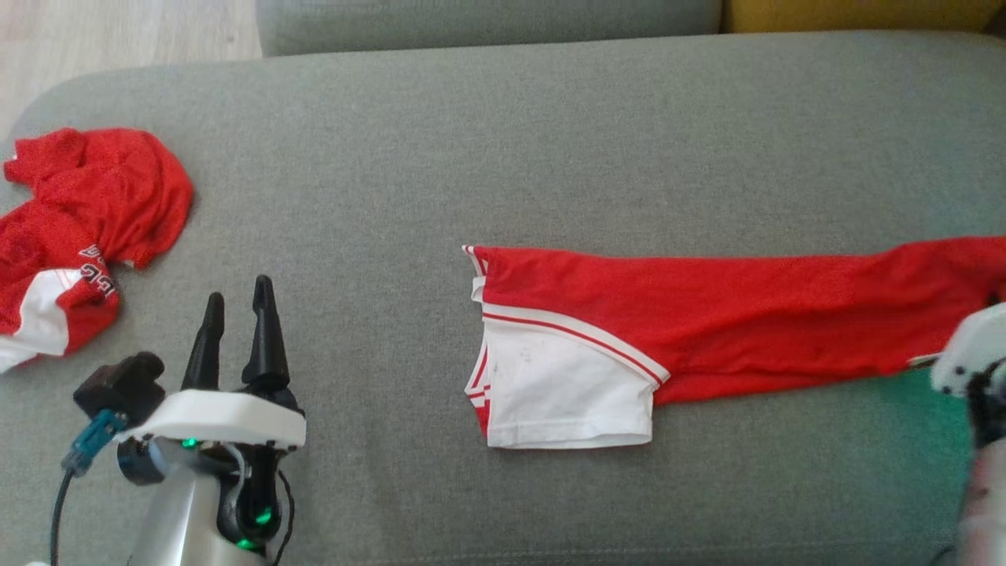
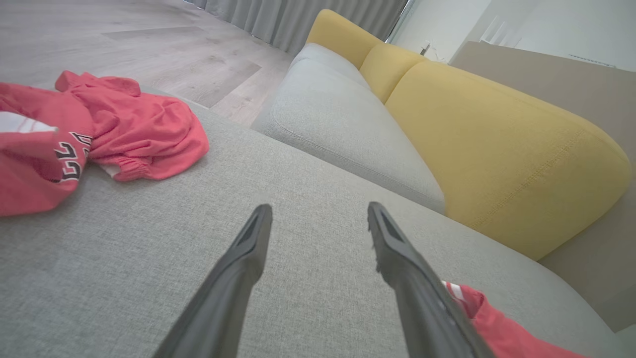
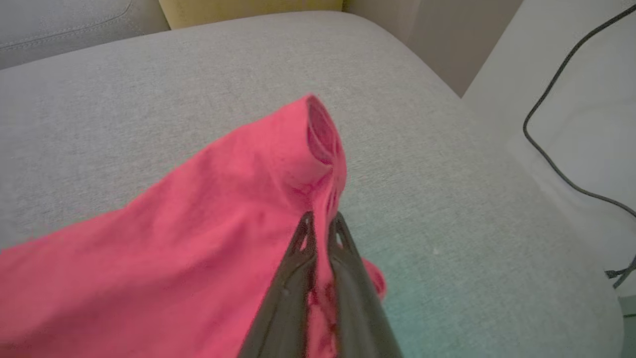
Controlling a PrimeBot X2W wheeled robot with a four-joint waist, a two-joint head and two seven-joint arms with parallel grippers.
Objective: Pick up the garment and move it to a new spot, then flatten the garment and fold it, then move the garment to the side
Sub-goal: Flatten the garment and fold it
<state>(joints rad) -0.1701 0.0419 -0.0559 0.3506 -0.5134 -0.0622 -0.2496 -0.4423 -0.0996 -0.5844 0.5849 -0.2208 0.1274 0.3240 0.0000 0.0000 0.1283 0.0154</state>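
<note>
The garment [image 1: 707,314] is a red top with a white sleeve, folded into a long strip across the grey cushion, the sleeve at its left end. Its right end [image 3: 238,214] bunches up where my right gripper [image 3: 320,219] is shut on the red cloth; a fold stands above the fingertips. In the head view just the white wrist of that arm [image 1: 971,358] shows at the right edge, over the garment's end. My left gripper [image 1: 240,295] rests open at the lower left, nothing between its fingers [image 2: 248,248], well apart from the garment's corner [image 2: 497,328].
A second red garment [image 1: 78,228] with white panels and lettering lies crumpled at the cushion's left end [image 2: 114,129]. A grey backrest [image 2: 343,124] and yellow cushions [image 2: 497,144] run along the far side. A black cable [image 3: 561,124] hangs beyond the cushion's right edge.
</note>
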